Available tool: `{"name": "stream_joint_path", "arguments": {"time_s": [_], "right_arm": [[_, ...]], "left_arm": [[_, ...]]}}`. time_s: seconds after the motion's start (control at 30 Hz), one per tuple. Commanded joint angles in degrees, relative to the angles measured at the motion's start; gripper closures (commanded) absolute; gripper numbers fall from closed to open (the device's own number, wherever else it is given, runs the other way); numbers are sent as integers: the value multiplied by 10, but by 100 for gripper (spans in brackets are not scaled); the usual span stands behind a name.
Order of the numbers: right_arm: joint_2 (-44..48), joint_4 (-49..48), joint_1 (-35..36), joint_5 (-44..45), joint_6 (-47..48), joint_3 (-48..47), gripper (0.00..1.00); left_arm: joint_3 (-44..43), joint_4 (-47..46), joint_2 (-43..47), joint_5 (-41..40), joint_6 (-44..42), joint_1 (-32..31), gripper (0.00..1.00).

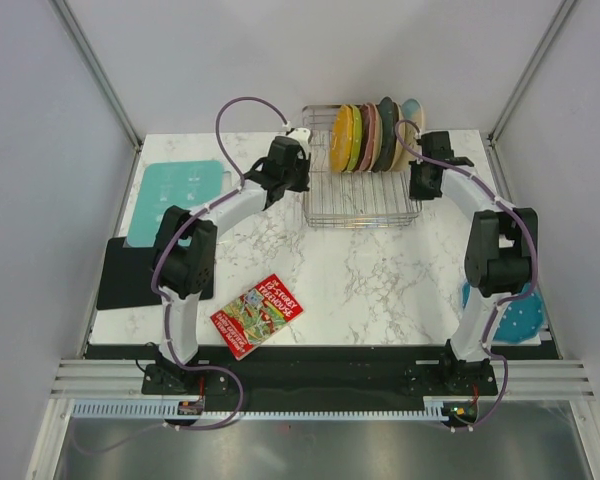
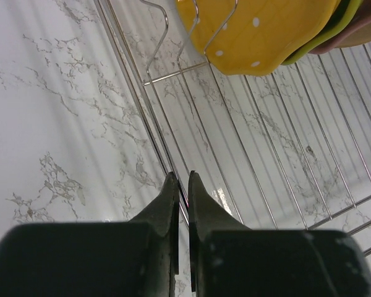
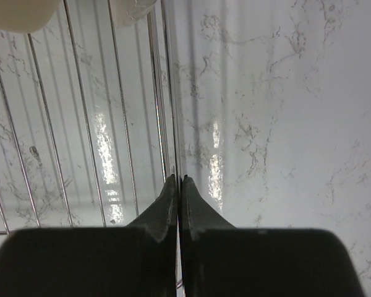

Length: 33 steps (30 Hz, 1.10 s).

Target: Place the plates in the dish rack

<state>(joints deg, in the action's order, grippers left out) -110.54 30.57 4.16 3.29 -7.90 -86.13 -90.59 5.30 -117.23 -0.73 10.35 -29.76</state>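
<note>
dish rack (image 1: 360,205): shiny metal wire | table (image 1: 380,280): glossy marble-look | plates (image 1: 360,138): smooth, glossy | mat (image 1: 125,285): matt black

both arms stretched out, both grippers closed

the left arm (image 1: 185,255) rises from its base at 7 o'clock in the top view, bends at a raised elbow, and its forearm runs toward 1 o'clock. the left gripper (image 1: 296,140) sits at the far end, and in its wrist view (image 2: 180,179) the fingers (image 2: 167,204) are drawn together with only a thin slit between them. the right arm (image 1: 498,245) rises from 5 o'clock, folds at the elbow, and reaches toward 11 o'clock. the right gripper (image 1: 422,182) points down, and in its wrist view (image 3: 177,180) the fingertips press together.
</note>
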Motion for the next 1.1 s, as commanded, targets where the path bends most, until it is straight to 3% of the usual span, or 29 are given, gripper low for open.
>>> {"name": "stream_joint_path", "arguments": {"time_s": [0.0, 0.13, 0.17, 0.2, 0.23, 0.27, 0.3, 0.37, 0.4, 0.5, 0.63, 0.77, 0.83, 0.97, 1.07], "right_arm": [[40, -13, -17, -1, -19, 12, 100], [49, -14, -25, 3, -13, 24, 100], [50, -14, -25, 3, -11, 25, 100], [49, -14, -25, 1, -11, 25, 98], [48, -14, -25, -5, -11, 25, 80], [46, -10, -25, -17, -12, 23, 69], [50, -5, -25, -23, -12, 20, 56], [74, 3, -25, -20, -9, 25, 47], [88, 5, -25, -18, -4, 30, 38], [159, 31, -25, 27, 14, 48, 27], [303, 19, -35, 77, 69, 142, 22], [430, 50, -65, 73, 160, 221, 19], [451, 88, -75, 74, 239, 258, 20], [518, 134, -135, 8, 341, 329, 32], [545, 141, -152, -25, 411, 392, 54]], "left_arm": [[-35, -21, -26, 105, -15, -79, 98], [-42, -22, -34, 99, -10, -90, 98], [-42, -20, -33, 88, -8, -91, 88], [-41, -16, -30, 46, -4, -93, 66], [-41, -11, -27, 20, -1, -94, 48], [-37, -2, -13, -1, -1, -94, 26], [-33, 15, -2, -48, -4, -94, 20], [-8, 44, 50, -88, -8, -91, 14], [8, 66, 74, -101, 11, -88, 13], [108, 61, 207, -131, 23, -73, 12], [222, 57, 334, -133, 6, -74, 11], [299, 67, 397, -54, 17, -79, 14], [340, 67, 414, 28, 43, -79, 18], [397, 34, 430, 78, 107, -80, 27], [421, 23, 446, 75, 108, -79, 28]]}}
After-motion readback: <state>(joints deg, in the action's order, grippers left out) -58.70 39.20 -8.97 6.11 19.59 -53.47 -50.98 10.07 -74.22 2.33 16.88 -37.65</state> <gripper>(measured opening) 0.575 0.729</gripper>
